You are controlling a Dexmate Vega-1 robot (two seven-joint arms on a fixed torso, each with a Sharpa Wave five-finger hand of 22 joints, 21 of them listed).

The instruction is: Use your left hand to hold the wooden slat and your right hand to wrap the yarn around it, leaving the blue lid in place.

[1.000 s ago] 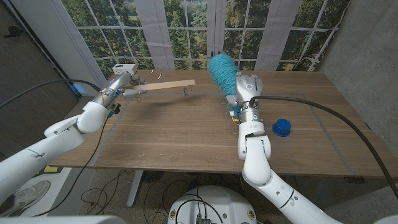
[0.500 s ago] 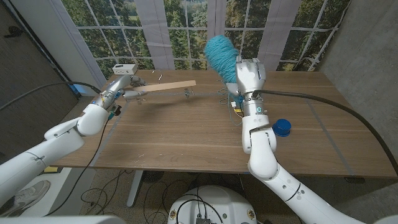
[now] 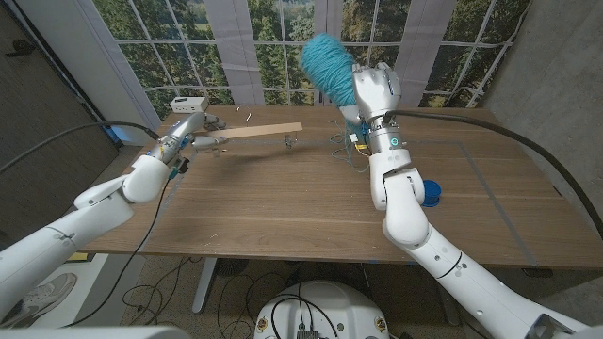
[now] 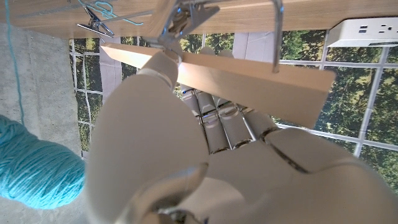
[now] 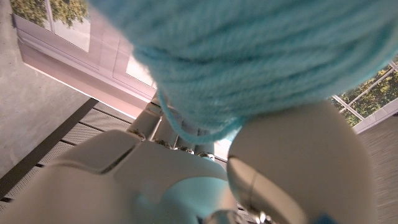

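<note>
Your left hand (image 3: 191,133) grips the long pale wooden slat (image 3: 254,131) above the bench (image 3: 283,202); your right hand (image 3: 372,94) holds the turquoise yarn skein (image 3: 329,64) aloft (round blue lid (image 3: 430,193) beside that forearm).

Daylight from rear windows (image 3: 283,47); soft shadows on table (image 3: 283,202); wrist close-ups blurred.

Head view: high, fixed, looks down over long brown wooden table (image 3: 283,202) toward windows. Left wrist view: very close, turned upside down, behind white left hand (image 4: 205,155), table above. Right wrist view: extremely close on fuzzy turquoise yarn skein (image 5: 249,56). Skein shared by all three (image 3: 328,64) (image 4: 34,165).
</note>
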